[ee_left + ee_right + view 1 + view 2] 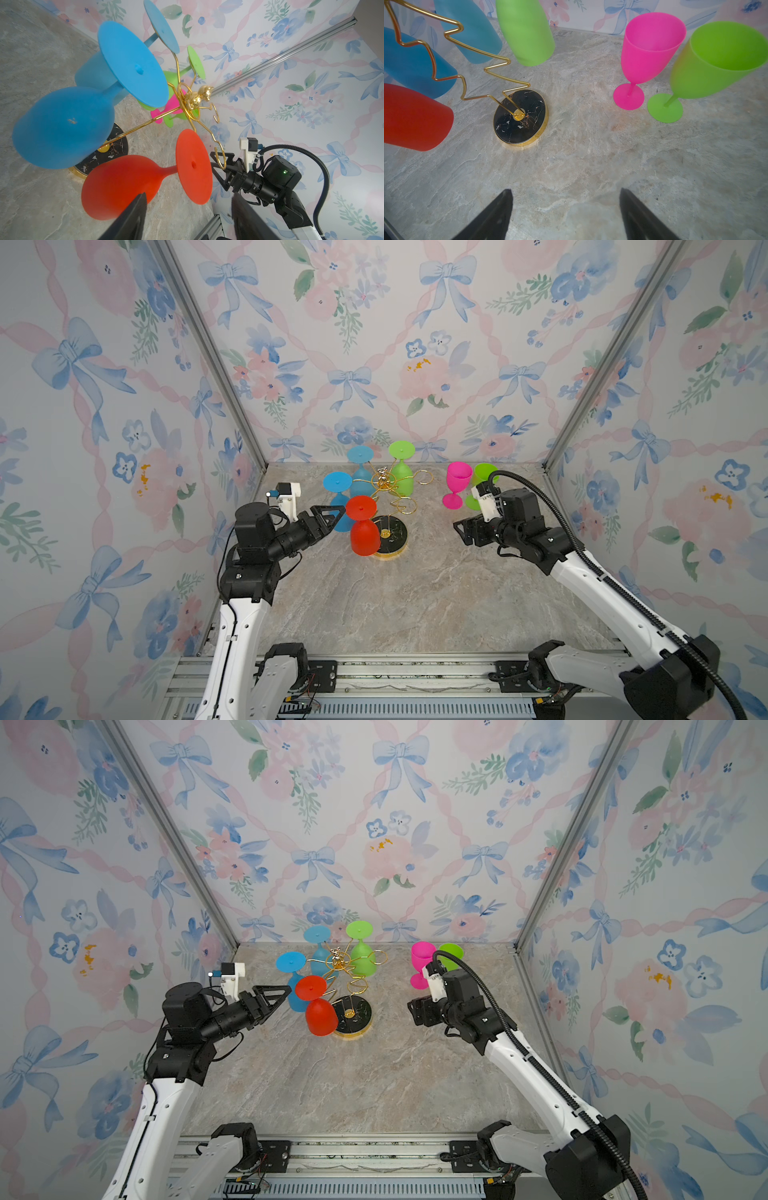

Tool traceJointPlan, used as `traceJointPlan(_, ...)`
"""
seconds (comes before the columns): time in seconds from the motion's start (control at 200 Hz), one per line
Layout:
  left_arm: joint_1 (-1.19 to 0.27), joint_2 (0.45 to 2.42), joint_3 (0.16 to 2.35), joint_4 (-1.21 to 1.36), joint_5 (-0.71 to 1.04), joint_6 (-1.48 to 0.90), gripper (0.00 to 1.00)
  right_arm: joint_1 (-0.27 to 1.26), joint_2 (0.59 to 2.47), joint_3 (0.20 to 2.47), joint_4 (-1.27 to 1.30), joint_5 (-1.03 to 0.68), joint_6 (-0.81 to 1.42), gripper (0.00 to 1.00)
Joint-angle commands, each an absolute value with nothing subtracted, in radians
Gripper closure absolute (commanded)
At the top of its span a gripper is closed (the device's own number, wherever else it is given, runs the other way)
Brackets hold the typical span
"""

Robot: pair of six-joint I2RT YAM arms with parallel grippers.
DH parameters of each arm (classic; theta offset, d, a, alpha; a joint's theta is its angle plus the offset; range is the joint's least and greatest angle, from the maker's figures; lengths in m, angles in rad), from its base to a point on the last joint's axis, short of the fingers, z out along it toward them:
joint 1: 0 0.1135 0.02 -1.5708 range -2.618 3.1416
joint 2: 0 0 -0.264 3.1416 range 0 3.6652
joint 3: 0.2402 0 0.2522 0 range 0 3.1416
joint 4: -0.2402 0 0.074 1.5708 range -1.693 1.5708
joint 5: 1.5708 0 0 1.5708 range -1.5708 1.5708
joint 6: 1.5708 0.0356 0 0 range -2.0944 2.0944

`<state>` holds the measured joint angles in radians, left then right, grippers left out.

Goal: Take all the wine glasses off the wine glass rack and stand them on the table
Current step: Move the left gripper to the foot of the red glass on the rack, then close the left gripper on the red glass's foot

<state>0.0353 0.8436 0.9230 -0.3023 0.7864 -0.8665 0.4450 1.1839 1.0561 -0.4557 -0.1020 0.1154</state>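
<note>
I count 2 plastic goblets, 1 pink [457, 483] and 1 lime green [484, 475], standing on the marble tabletop [374, 605] at the right. 4 more hang upside down on the gold wire wine glass rack [383, 480]. My left gripper [338, 514], fingers apart and holding nothing, sits just beside the red wine glass [365, 537]. The right gripper [460, 533] hangs spread and empty.
</note>
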Motion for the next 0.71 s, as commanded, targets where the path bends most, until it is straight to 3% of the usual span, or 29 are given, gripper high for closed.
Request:
traceJointPlan(0.0,0.010,0.851,0.901,-0.250,0.798,-0.898,0.36,0.458,1.169,1.036,-0.436,-0.087,0.128,0.17)
traceJointPlan(0.7,-0.068,0.909,0.893,-0.194,0.738,-0.939,0.44,0.460,1.106,1.003,-0.451,-0.051,0.120,0.16)
